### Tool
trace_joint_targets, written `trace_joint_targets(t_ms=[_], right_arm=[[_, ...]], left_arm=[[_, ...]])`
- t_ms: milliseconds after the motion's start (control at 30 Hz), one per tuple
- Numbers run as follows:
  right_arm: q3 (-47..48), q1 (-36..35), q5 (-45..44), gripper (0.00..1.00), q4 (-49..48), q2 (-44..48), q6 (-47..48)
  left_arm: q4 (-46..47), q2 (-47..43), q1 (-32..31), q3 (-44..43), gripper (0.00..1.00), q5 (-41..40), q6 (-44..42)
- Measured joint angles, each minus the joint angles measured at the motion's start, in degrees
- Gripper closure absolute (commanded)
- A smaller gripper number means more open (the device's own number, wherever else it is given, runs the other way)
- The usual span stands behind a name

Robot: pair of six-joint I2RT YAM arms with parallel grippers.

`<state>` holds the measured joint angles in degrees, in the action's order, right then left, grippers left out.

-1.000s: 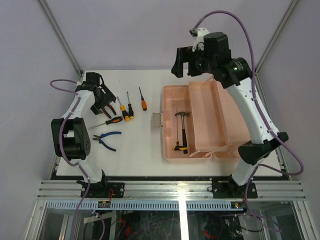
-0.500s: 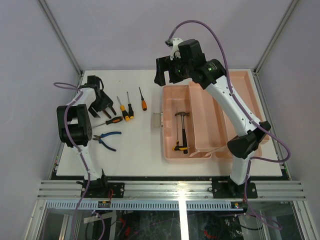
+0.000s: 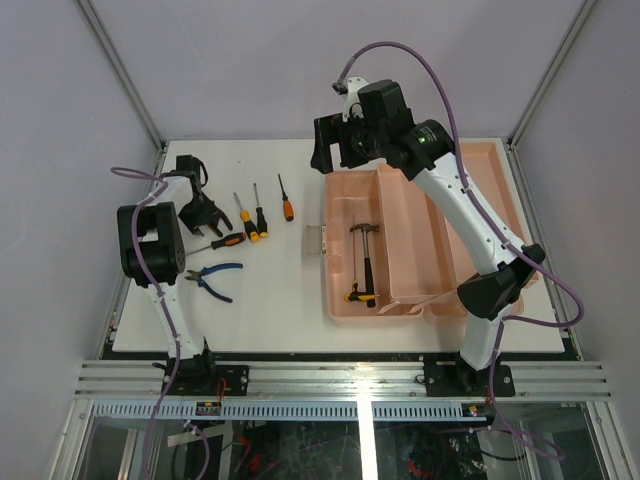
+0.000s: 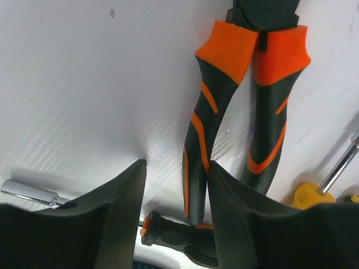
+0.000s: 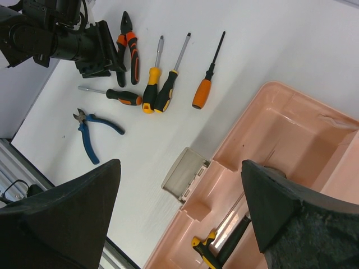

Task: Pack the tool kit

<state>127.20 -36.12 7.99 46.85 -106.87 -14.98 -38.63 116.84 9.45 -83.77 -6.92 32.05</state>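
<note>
My left gripper (image 3: 200, 214) is open and low over the orange-and-black pliers (image 4: 216, 112). Its fingers (image 4: 120, 213) straddle the pliers' left handle, which touches the right finger. My right gripper (image 3: 335, 150) is open and empty, raised above the far left corner of the open pink toolbox (image 3: 335, 300). A hammer (image 3: 364, 262) lies in the box and also shows in the right wrist view (image 5: 224, 246). On the table lie blue pliers (image 3: 212, 278), a black-and-orange screwdriver (image 3: 225, 242), two yellow-and-black screwdrivers (image 3: 252, 220) and an orange-handled screwdriver (image 3: 287, 206).
The toolbox lid (image 3: 480, 210) lies open to the right. A grey latch (image 5: 185, 174) sticks out from the box's left wall. The black-and-orange screwdriver handle (image 4: 179, 235) lies just under my left fingers. White table (image 3: 270, 300) runs between the tools and the box.
My right arm shifted slightly left, above the box's far left corner, and the lid now lies flat open. My left gripper shifted slightly over the pliers.
</note>
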Motion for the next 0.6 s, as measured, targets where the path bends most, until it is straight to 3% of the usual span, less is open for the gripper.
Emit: trace_joint_targets(t_ms=[67, 167, 600], right_arm=[[0.0, 0.0, 0.0, 0.05, 0.02, 0.11, 0.0], [0.0, 0.0, -0.11, 0.05, 0.11, 0.13, 0.0], [-0.9, 0.0, -0.94, 0.05, 0.17, 0.37, 0.0]], left_arm=[[0.11, 0.39, 0.17, 0.0, 0.71, 0.09, 0.0], [0.26, 0.9, 0.31, -0.37, 1.0, 0.17, -0.52], [-1.09, 0.31, -0.55, -2.14, 1.0, 2.08, -3.41]])
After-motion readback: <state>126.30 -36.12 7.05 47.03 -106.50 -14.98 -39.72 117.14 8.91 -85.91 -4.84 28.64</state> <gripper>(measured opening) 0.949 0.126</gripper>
